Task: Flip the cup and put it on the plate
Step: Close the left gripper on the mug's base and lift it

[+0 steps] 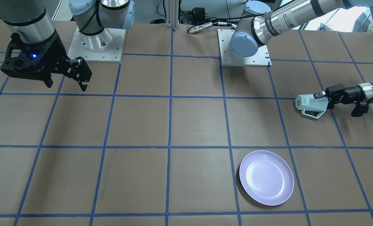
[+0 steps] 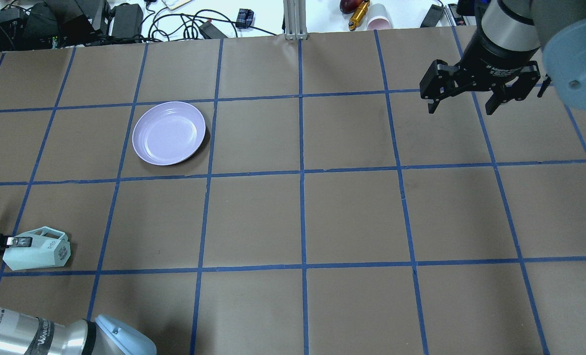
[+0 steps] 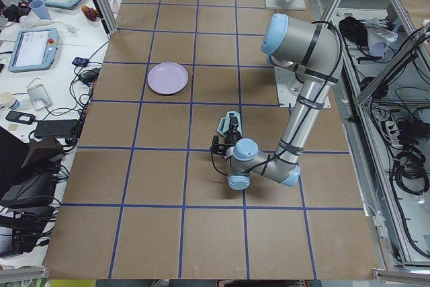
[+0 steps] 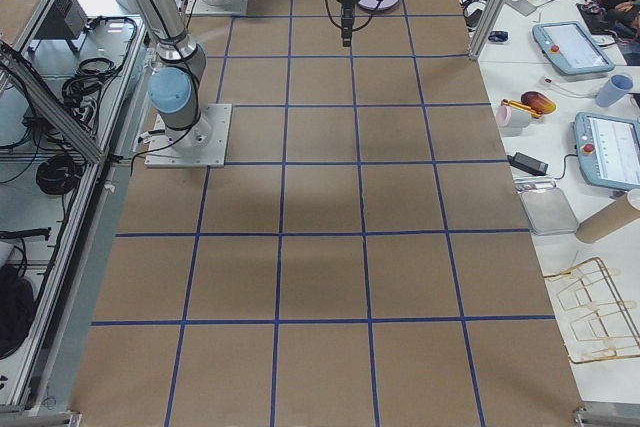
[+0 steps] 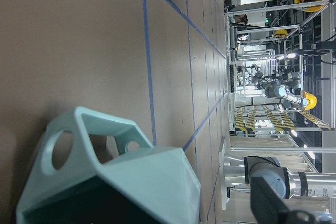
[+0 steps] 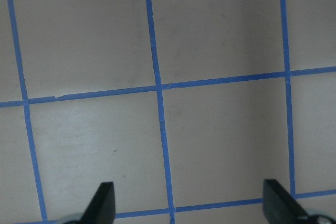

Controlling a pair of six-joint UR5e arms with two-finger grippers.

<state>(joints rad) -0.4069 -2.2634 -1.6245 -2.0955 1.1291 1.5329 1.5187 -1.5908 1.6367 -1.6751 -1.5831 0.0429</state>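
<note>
The pale mint-green cup point(image 1: 309, 105) lies on its side low over the brown table, base pointing toward the table's middle and handle on the plate's side. My left gripper point(image 1: 325, 95) is closing on the cup's rim wall. The cup also shows in the overhead view point(image 2: 39, 251), in the exterior left view point(image 3: 230, 121), and close up in the left wrist view point(image 5: 121, 182). The lavender plate point(image 1: 266, 177) sits empty about one grid square away point(image 2: 168, 133). My right gripper point(image 2: 463, 104) is open and empty, high over the far side; its fingertips point(image 6: 105, 200) frame bare table.
Blue tape lines point(image 2: 301, 172) grid the table. The arm base plates point(image 1: 96, 44) stand at the robot's edge. Cables, a paper cup point(image 2: 379, 22) and other gear lie beyond the far edge. My left arm's elbow point(image 2: 118, 337) hangs over the near left corner.
</note>
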